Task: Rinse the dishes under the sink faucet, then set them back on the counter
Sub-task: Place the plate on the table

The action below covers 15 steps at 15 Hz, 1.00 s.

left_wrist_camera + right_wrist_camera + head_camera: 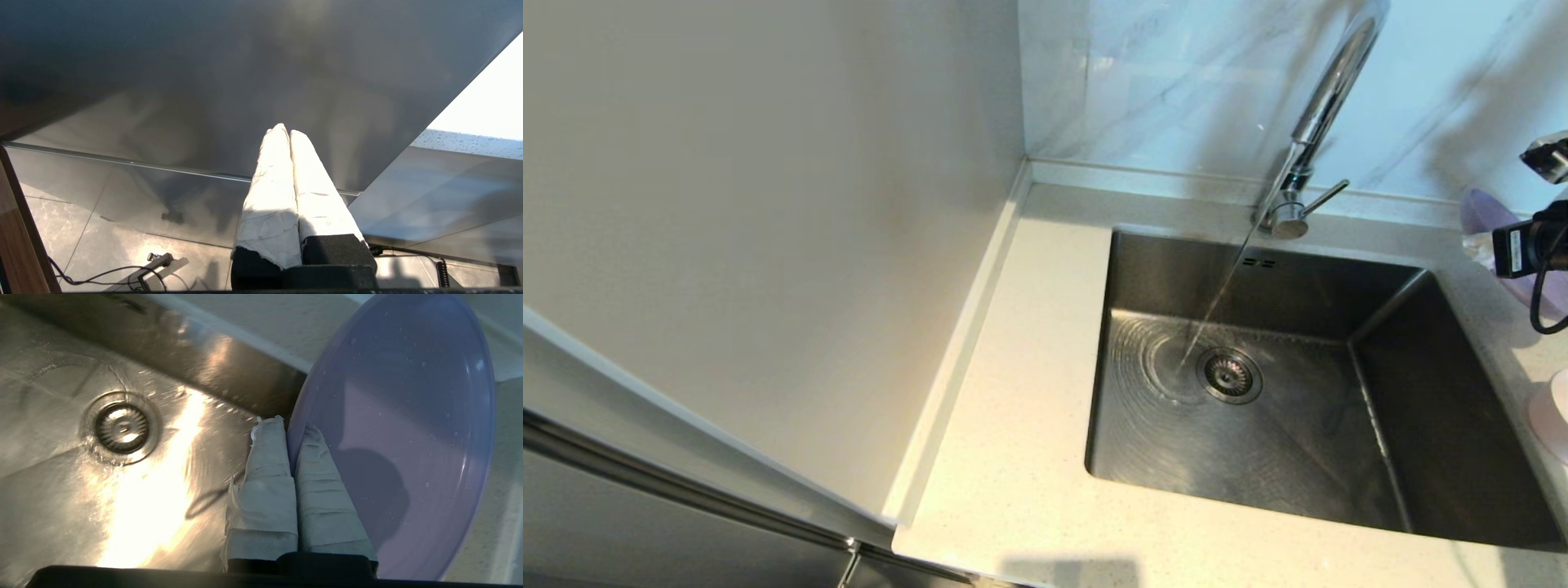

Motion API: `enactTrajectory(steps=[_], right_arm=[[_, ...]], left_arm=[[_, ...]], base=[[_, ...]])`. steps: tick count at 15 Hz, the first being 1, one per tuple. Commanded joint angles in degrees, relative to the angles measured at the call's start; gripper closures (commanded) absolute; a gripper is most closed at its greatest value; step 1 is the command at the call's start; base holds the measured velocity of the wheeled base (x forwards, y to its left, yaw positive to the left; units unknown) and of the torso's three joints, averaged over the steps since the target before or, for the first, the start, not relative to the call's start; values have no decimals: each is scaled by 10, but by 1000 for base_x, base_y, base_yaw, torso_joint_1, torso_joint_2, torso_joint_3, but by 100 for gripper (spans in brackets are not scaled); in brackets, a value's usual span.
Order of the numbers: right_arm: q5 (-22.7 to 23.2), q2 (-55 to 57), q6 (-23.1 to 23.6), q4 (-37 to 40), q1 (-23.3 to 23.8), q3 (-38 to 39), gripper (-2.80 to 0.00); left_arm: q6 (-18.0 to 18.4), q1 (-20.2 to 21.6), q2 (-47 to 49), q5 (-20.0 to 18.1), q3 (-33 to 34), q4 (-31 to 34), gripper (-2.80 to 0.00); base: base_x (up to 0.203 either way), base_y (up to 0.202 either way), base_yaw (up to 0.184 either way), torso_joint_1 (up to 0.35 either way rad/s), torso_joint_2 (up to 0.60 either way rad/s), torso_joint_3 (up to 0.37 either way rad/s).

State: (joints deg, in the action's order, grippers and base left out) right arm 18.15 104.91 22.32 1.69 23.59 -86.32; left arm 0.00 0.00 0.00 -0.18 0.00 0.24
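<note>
A stream of water (1213,306) runs from the faucet (1319,114) down into the sink (1176,441), landing just beside the round drain strainer (1230,375) and spreading ripples over the steel floor. The faucet's thin lever (1321,200) sticks out sideways at its base, and two small overflow slots (1259,263) sit in the back wall of the basin below it. A plain pale panel (768,245) rises on the robot's left, meeting the tabletop (1013,425) along a low raised rim; marble-veined wall tiles (1160,82) stand behind the faucet.

The right end effector (291,428) is at the sink's right edge, its paper-wrapped fingers (265,477) pressed together on the rim of the plate (408,437), one finger on each face. The lilac plate stands tilted on edge, beaded with droplets, above the tabletop beside the basin; in the head view only a slice of it (1482,216) shows behind the arm's black camera and cable (1535,253). A white label on that black housing carries print too small to read. The bowl (1552,412) sits on the tabletop at the right edge, well apart from the plate.

The left end effector (288,131) hangs out of the head view, its wrapped fingers closed on nothing, in front of a grey cabinet panel (204,81) above a tiled floor (81,228) with a loose cable (102,273).
</note>
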Motion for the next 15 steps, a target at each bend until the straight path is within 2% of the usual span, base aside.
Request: enactTrajectory(steps=[1,6,15], right_arm=[[-23,42,3,-13,0,0,0],[-86,75,18,-53,1,7,0],[-107,88,18,-58,7,18,0]], left_arm=[[0,0,0,0,0,0,0],[0,0,0,0,0,0,0],[0,0,0,0,0,0,0]], base=[[0,0,0,0,0,0],[0,0,0,0,0,0],[0,0,0,0,0,0]])
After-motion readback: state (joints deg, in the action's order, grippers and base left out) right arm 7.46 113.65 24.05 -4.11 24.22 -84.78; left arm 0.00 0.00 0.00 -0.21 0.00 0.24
